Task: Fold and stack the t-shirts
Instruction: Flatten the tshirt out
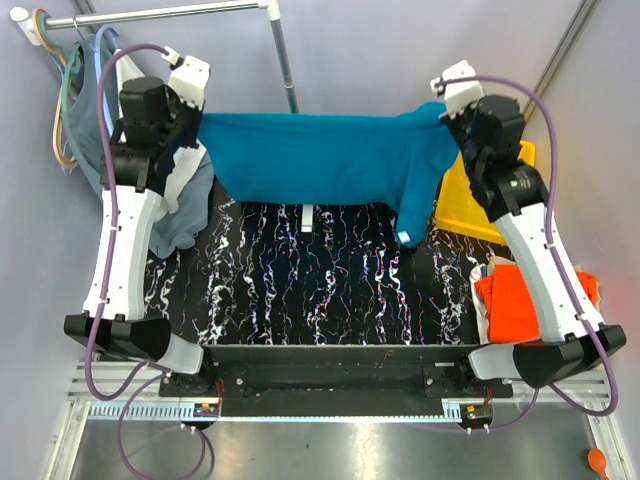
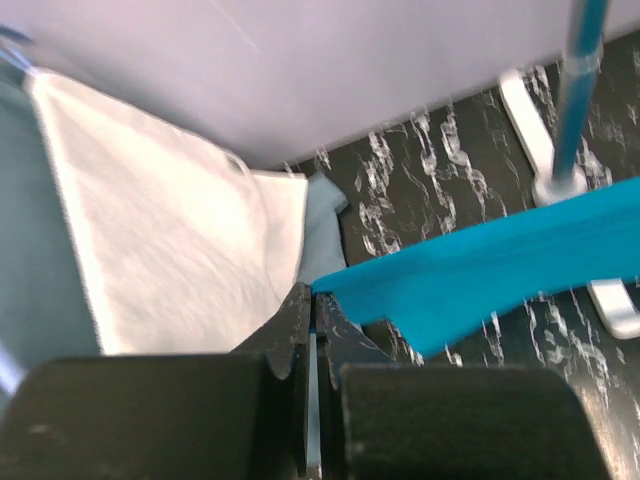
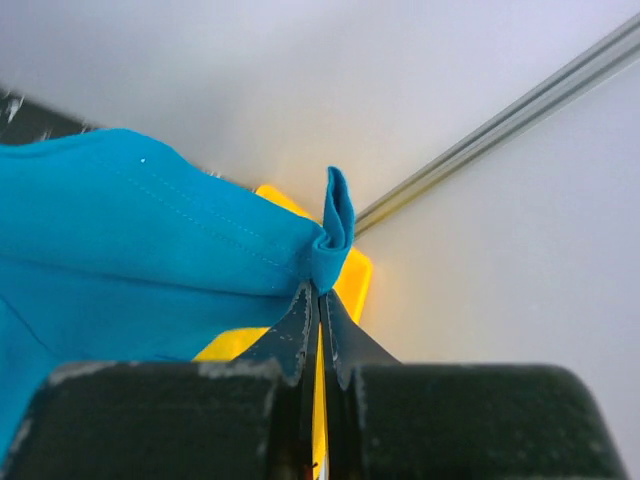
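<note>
Left arm: stood up from its base at the near left corner of the black white-veined marbled bench [image 1: 300,290], leaning to the far side, wrist turned inward.
Left gripper [image 1: 197,128]: jaws pressed together on one corner of the teal-blue short-sleeved cloth t-shirt [image 1: 320,155]; in the wrist view the gripper [image 2: 312,300] pinched the cloth's edge [image 2: 500,270].
Right arm: rose from the near right corner, reaching far and inward, a mirror of the left.
Right gripper [image 1: 447,112]: closed tight on the opposite end; the wrist view showed the gripper [image 3: 320,292] biting a bunched fold of the shirt [image 3: 130,230].
Teal shirt: hung stretched between both grippers above the far half of the bench, one sleeve drooping at the right.
Other shirts: a bright orange cloth t-shirt [image 1: 510,300] lay at the right edge, partly under the right arm, with a cream cloth [image 1: 482,318] just beside it.
Writing: a small mark on the right arm's link, too small to read.
Hidden or unclear: a yellow plastic bin [image 1: 470,205] was cut off by the right arm and shirt; a grey-green top on a hanger [image 1: 85,130] sat behind the left arm; a white cloth [image 2: 170,250] was blurred in the left wrist view.
</note>
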`<state>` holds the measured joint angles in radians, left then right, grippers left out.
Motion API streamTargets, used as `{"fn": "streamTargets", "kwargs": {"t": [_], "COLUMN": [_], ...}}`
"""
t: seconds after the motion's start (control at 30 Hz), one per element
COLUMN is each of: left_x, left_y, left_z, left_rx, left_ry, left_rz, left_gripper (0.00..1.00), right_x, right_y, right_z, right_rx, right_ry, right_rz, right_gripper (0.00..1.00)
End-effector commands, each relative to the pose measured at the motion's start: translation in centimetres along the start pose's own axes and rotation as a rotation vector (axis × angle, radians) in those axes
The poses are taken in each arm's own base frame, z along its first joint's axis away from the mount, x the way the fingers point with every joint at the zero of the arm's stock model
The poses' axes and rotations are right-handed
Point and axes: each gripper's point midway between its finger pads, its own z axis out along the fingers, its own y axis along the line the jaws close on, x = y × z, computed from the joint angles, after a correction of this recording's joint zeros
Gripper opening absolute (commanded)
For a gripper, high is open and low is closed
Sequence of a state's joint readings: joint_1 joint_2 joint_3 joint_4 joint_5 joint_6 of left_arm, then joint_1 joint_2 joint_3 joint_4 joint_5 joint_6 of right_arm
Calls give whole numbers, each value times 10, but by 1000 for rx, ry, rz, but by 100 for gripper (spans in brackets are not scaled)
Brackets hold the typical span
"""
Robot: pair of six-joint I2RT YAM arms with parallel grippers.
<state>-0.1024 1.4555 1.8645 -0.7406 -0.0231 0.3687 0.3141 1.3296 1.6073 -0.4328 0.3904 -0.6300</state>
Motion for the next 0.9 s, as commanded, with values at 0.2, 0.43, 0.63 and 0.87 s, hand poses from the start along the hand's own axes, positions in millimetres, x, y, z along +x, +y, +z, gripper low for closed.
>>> {"fn": "streamTargets", "kwargs": {"t": [0.2, 0.43, 0.63, 0.87], "left_x": [-72, -57, -49, -42], "left_y": [42, 30, 24, 26], "left_z": [-79, -138, -184, -154], "left_rx": [-149, -132, -127, -141], "left_ry": [-242, -281, -328, -269], "left_rz": [21, 87, 74, 6], "left_gripper": [0, 0, 0, 0], "right_x": [-71, -48, -43, -39], "right_y": [-78, -83, -83, -59], "right_z": [-68, -153, -200, -175], "right_rx": [46, -89, -165, -207], "right_ry": [-113, -52, -78, -53], "right_rz": [65, 80, 122, 178], "right_gripper": [0, 0, 0, 0]}}
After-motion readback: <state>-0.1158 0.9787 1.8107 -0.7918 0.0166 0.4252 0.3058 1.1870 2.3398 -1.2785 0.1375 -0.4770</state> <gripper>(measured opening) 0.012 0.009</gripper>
